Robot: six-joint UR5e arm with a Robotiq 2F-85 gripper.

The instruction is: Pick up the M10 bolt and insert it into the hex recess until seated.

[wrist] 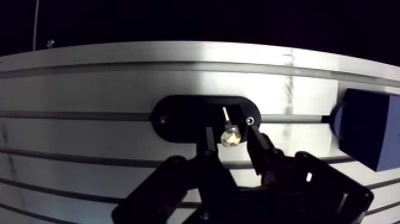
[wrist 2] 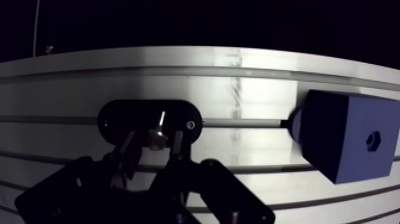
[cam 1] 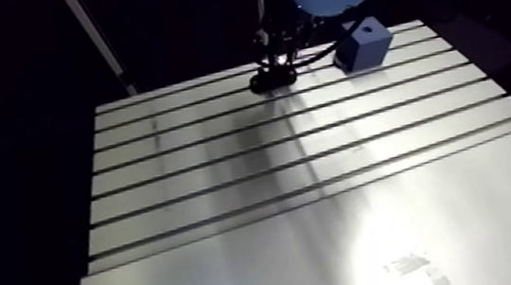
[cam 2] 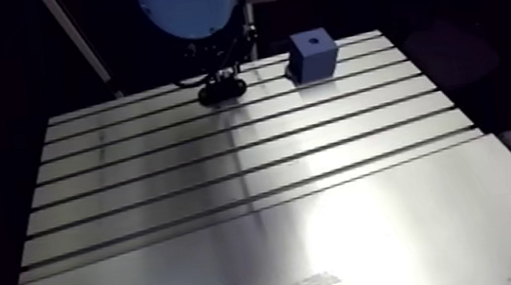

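The M10 bolt (wrist: 230, 137) stands in a black oval holder (wrist: 178, 116) on the slotted table, its shiny head up and its thin shank pointing down into the holder. My gripper (wrist: 231, 142) is low over the holder, and its two dark fingers (wrist: 255, 143) stand open on either side of the bolt head. The blue block (wrist 2: 348, 136) sits beside the holder, one table slot running between them. Its small hex recess (wrist 2: 372, 140) shows on the face towards me. In the arm view the gripper (cam 2: 221, 88) reaches the table's far edge, left of the blue block (cam 2: 312, 54).
The slotted aluminium table (cam 2: 226, 177) stretches towards the camera with several parallel grooves, then a plain flat plate (cam 2: 332, 248) at the near end. The table's far edge lies just past the holder.
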